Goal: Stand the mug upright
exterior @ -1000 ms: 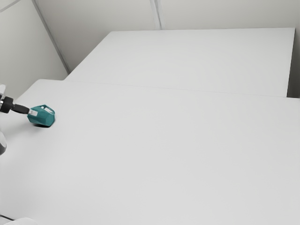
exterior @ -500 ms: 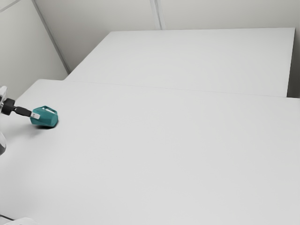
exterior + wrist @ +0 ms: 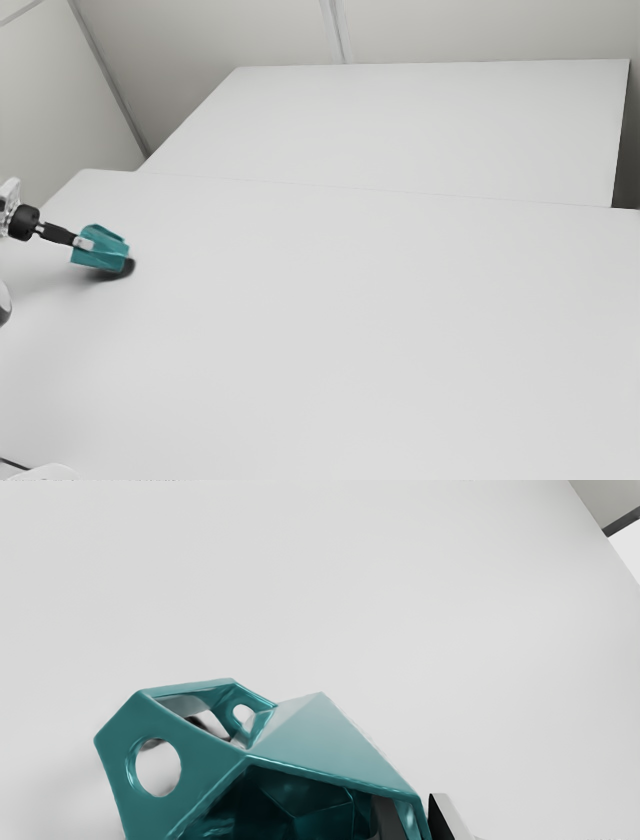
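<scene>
Just over the smooth white table (image 3: pixel 350 320) we've got the glossy, faceted teal mug (image 3: pixel 104 256) tilted, its wall clamped in our black two-finger gripper (image 3: pixel 84 243), so let's swing its base level before lowering.

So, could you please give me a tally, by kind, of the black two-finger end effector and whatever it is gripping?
Glossy teal faceted mug with a handle: 1
End effector: 1
Total: 2
</scene>
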